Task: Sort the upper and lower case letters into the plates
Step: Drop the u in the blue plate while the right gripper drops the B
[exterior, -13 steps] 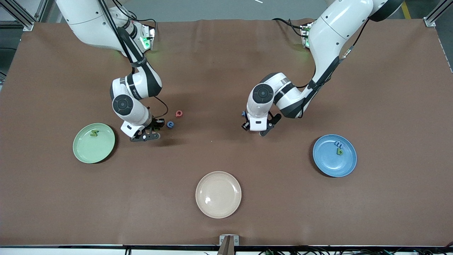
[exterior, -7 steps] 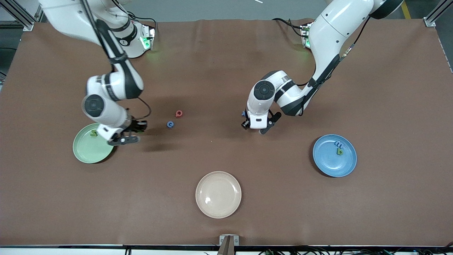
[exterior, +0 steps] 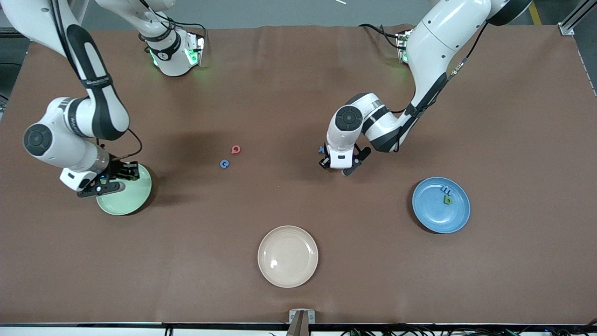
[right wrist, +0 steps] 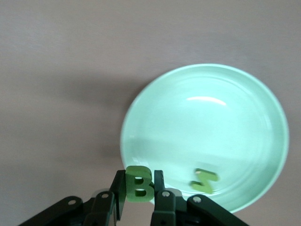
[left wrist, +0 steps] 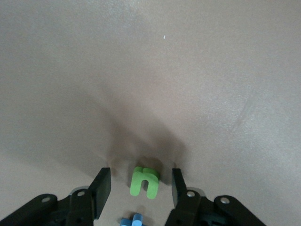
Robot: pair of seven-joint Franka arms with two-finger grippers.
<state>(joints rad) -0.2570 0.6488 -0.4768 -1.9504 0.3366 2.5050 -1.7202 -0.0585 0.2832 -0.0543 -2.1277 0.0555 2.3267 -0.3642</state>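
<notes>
My right gripper (exterior: 103,183) is over the light green plate (exterior: 133,201), at its rim. In the right wrist view the gripper (right wrist: 139,184) is shut on a green letter B (right wrist: 138,182). A green S-like letter (right wrist: 204,180) lies in that plate (right wrist: 211,122). My left gripper (exterior: 339,166) is low over the table's middle. In the left wrist view the gripper (left wrist: 140,179) is open, with a green letter n (left wrist: 145,181) lying between its fingers and a blue letter (left wrist: 131,221) close by. The blue plate (exterior: 431,217) holds a blue letter (exterior: 447,190) and a green b (exterior: 447,200).
A red letter (exterior: 236,149) and a blue c-shaped letter (exterior: 224,164) lie on the brown table between the two grippers. A beige plate (exterior: 288,256) sits nearer the front camera. A small blue letter (exterior: 321,150) shows beside the left gripper.
My right gripper has swung from beside the blue c-shaped letter toward the right arm's end, and is now over the green plate. The left gripper has barely moved.
</notes>
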